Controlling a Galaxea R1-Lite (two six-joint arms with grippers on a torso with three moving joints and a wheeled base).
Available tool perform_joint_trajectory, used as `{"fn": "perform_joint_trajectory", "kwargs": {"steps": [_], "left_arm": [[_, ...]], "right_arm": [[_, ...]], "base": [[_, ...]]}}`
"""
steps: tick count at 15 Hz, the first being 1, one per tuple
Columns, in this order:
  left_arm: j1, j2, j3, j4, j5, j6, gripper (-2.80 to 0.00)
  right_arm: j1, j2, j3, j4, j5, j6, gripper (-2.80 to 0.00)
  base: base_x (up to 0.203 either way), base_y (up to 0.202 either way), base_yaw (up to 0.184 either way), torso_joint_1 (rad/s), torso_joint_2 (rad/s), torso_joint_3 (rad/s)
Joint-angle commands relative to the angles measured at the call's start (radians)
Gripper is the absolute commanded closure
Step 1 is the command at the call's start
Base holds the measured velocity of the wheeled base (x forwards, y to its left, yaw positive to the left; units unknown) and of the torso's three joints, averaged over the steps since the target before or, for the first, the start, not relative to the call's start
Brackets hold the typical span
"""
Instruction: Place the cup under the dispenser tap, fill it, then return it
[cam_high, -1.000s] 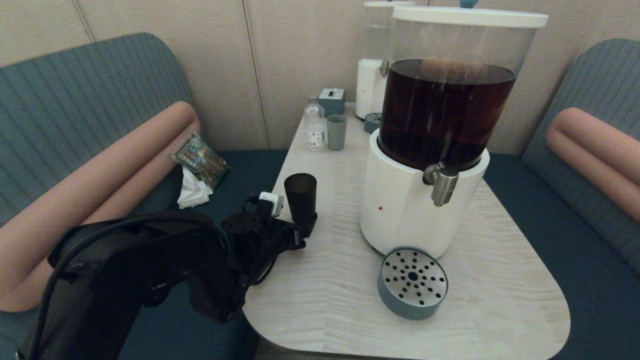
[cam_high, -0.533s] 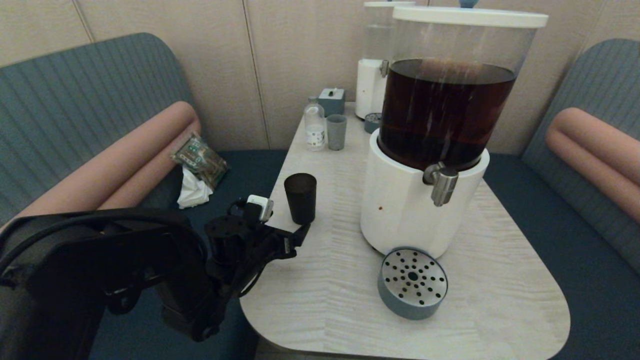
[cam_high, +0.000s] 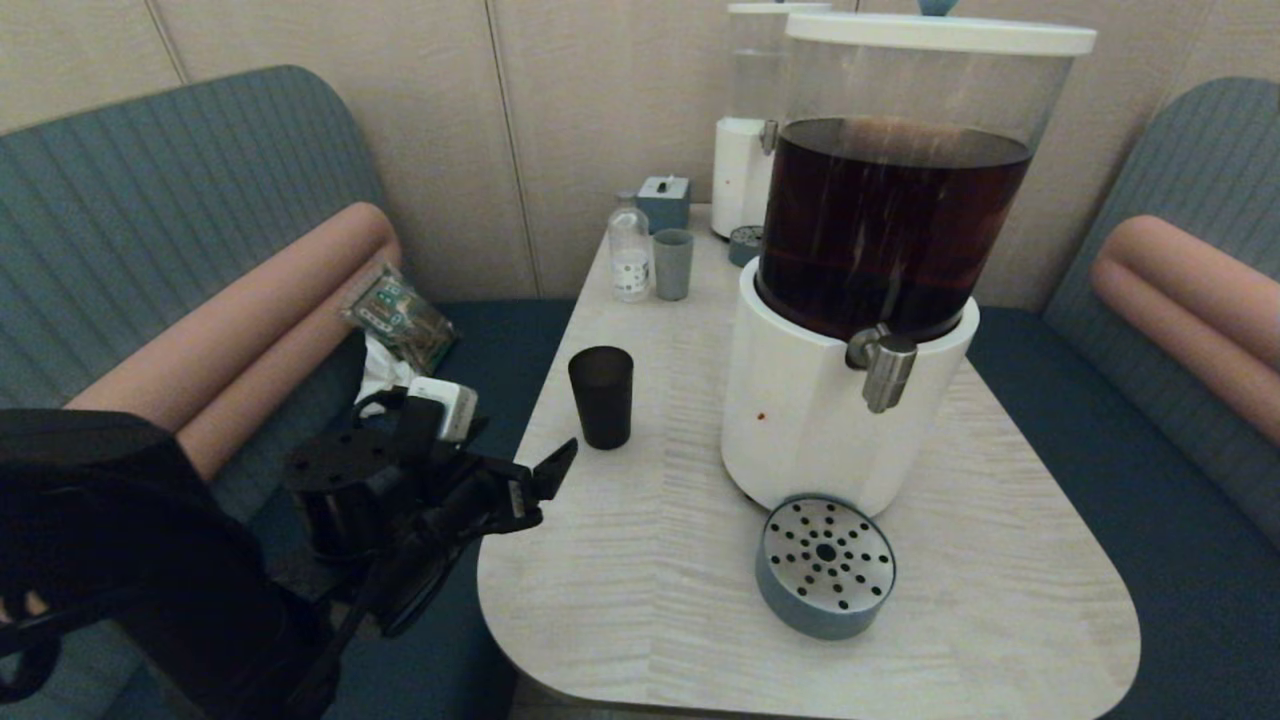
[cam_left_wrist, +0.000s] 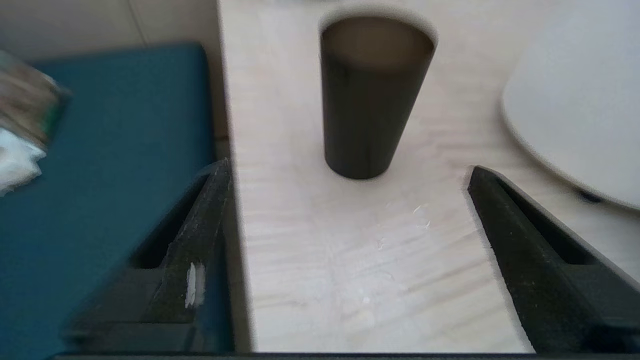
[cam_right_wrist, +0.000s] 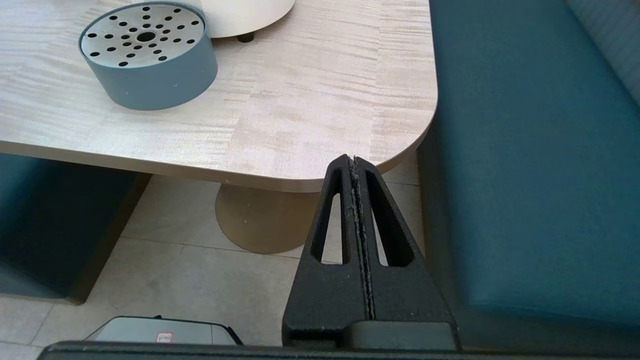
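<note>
The left gripper (cam_left_wrist: 345, 172) is held with jaws spread wide and empty at the worktop (cam_high: 650, 560) edge, its left finger (cam_left_wrist: 200, 235) over the blue seat (cam_left_wrist: 110, 150), short of the cup (cam_high: 601, 396), which is left standing upright and untouched on the worktop, well apart from the dispenser tap (cam_high: 886, 368) and the perforated drip tray (cam_high: 825, 566) set before the dark-filled dispenser (cam_high: 850, 420). The right gripper (cam_right_wrist: 356, 165) is seen pressed together, empty, parked below the worktop's near corner beside the right-hand seat (cam_right_wrist: 525, 150)
</note>
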Motion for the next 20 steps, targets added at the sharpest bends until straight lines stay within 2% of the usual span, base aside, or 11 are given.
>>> {"fn": "perform_joint_trajectory", "kwargs": {"steps": [1, 5, 7, 11, 14, 17, 20], "left_arm": [[0.001, -0.169, 0.073, -0.008, 0.007, -0.002, 0.00], [0.002, -0.352, 0.149, -0.008, 0.022, -0.002, 0.00], [0.004, -0.412, 0.168, -0.008, 0.100, 0.006, 0.00], [0.006, -0.529, 0.228, -0.008, 0.184, 0.008, 0.00], [0.016, -0.734, 0.293, 0.045, 0.238, 0.007, 0.00], [0.042, -1.063, 0.320, 0.261, 0.271, 0.006, 0.00], [0.119, -1.460, 0.303, 0.673, 0.268, -0.003, 0.00]], "right_arm": [[0.000, 0.001, -0.002, 0.001, 0.000, 0.000, 0.00], [0.000, 0.001, 0.000, 0.001, 0.000, 0.001, 0.00], [0.001, 0.001, 0.000, 0.001, 0.000, 0.000, 0.00], [0.001, 0.001, 0.000, 0.001, 0.000, 0.000, 0.00], [0.001, 0.001, 0.000, 0.001, 0.000, 0.001, 0.00], [0.000, 0.001, 0.000, 0.001, 0.000, 0.000, 0.00], [0.000, 0.001, 0.000, 0.001, 0.000, 0.000, 0.00]], "base": [[0.000, 0.000, 0.000, 0.000, 0.00, 0.000], [0.000, 0.000, 0.000, 0.000, 0.00, 0.000], [0.000, 0.000, 0.000, 0.000, 0.00, 0.000], [0.000, 0.000, 0.000, 0.000, 0.00, 0.000], [0.000, 0.000, 0.000, 0.000, 0.00, 0.000], [0.000, 0.000, 0.000, 0.000, 0.00, 0.000], [0.000, 0.000, 0.000, 0.000, 0.00, 0.000]]}}
